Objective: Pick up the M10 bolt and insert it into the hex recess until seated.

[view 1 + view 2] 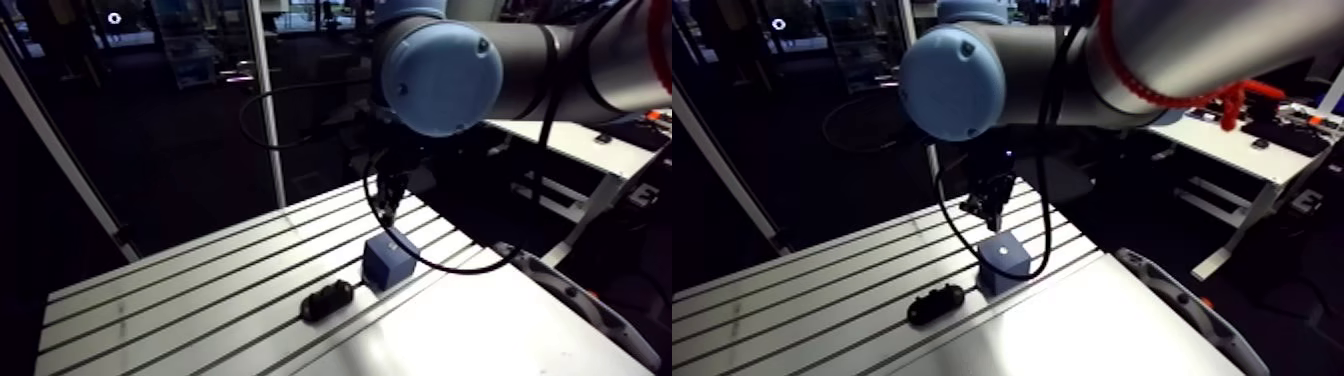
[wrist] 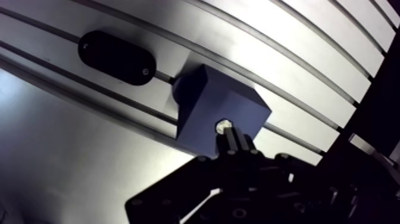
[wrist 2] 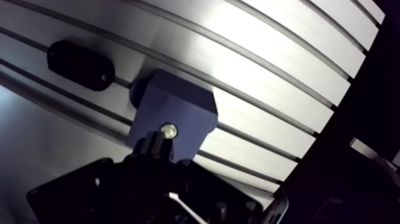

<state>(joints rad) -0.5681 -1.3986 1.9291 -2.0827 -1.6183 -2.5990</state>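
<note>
In the arm view you see the dark Robotiq gripper [image 1: 389, 195] hanging just right of the frame's centre, directly above the blue cube-shaped block [image 1: 388, 260] on the slotted aluminium table [image 1: 180, 300] and apart from it. The black oval piece [image 1: 327, 300] lies just lower left of the block. The small bright metal bolt [image 2: 221, 125] shows in the block's top face, just ahead of the gripper (only its shiny end is visible). How the jaws stand, you cannot tell.
</note>
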